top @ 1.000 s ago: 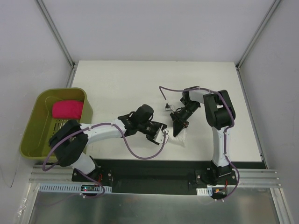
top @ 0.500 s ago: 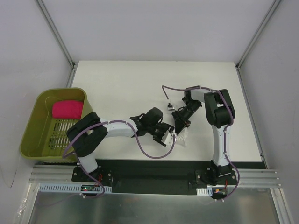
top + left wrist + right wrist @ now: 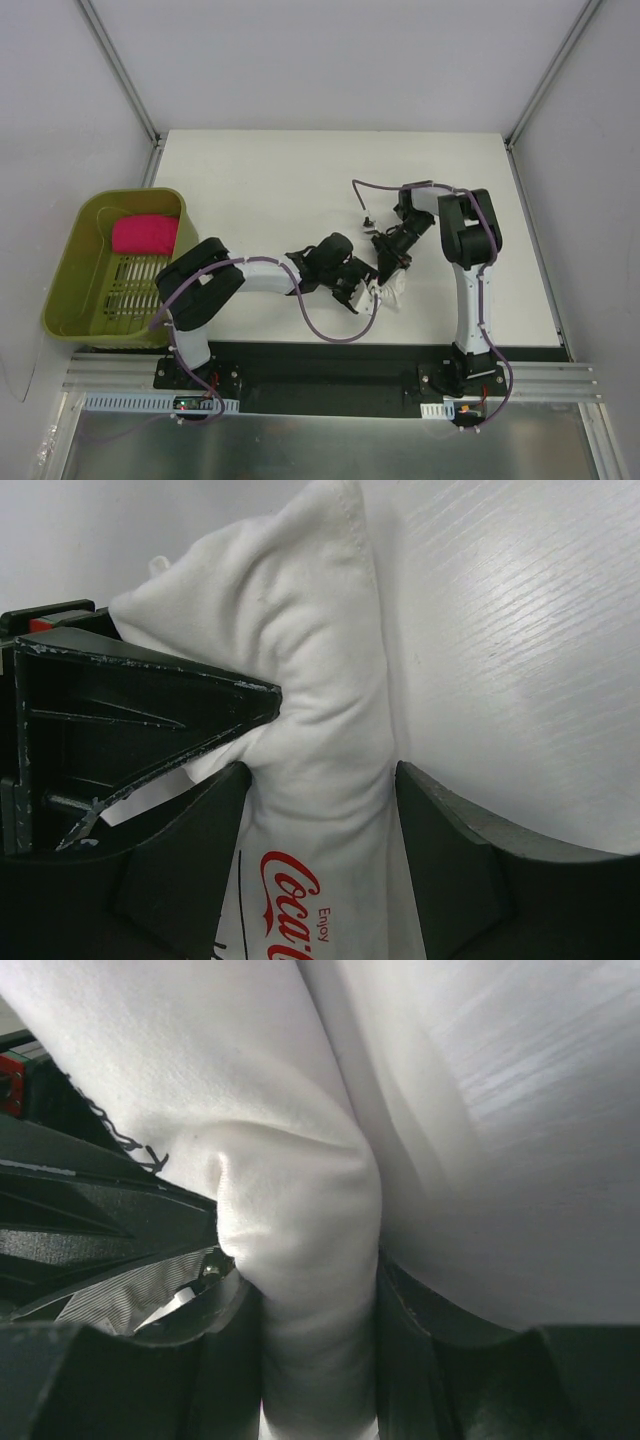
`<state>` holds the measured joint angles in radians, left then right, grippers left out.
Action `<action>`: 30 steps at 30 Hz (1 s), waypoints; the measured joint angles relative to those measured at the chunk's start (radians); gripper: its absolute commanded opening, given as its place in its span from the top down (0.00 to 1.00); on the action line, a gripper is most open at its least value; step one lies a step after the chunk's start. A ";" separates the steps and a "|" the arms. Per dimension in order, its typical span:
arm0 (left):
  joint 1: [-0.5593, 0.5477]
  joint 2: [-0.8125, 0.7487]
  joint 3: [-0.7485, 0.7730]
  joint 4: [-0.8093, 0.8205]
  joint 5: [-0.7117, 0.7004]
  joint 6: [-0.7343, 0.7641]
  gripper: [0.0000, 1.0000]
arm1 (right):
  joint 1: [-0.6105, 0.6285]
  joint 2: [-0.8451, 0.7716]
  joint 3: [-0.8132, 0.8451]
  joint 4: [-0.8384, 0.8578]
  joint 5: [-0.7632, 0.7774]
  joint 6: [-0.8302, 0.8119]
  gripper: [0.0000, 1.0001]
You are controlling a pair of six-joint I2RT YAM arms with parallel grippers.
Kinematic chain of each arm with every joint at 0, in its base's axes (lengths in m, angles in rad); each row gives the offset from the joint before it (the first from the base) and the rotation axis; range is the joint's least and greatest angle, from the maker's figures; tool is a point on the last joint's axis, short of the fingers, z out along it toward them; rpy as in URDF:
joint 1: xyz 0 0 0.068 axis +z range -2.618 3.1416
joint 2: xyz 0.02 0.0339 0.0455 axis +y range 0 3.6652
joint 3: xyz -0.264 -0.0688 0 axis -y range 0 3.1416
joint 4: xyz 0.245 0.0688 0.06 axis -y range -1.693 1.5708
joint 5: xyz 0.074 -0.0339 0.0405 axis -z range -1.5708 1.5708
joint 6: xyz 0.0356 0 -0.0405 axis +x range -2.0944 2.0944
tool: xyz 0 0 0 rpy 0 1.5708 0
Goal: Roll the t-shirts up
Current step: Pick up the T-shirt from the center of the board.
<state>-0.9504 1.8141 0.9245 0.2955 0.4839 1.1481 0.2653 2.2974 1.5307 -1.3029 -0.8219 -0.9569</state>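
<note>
Left arm [image 3: 265, 272] and right arm [image 3: 468, 300] are white tubes with black joints, with black bases [image 3: 188, 372] at the near edge of the table [image 3: 250, 170]. Purple cables [image 3: 335, 339] loop along both. Left gripper [image 3: 320, 780] fingers [image 3: 190, 850] are dark and curved.

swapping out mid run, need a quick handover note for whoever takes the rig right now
Left gripper: astride the white t-shirt, both fingers touching cloth; whether it clamps cannot be told.
Right gripper: shut on a fold of the same shirt.
Things: the shirt is bunched into a loose roll on the table between the two arms, red logo lettering showing. The pink rolled bundle lies in the green bin on the left.
Done: pink one rolled and binned.
Left: finish the white roll, then probably bin it too.
</note>
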 measured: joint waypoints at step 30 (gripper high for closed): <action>0.010 0.225 0.350 -0.219 -0.176 0.174 0.46 | -0.304 -0.040 0.167 -0.043 -0.119 -0.078 0.04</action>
<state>-0.9409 2.0396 1.2743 0.0761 0.3077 1.3216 -0.0383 2.2574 1.6981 -1.3457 -0.9405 -1.0351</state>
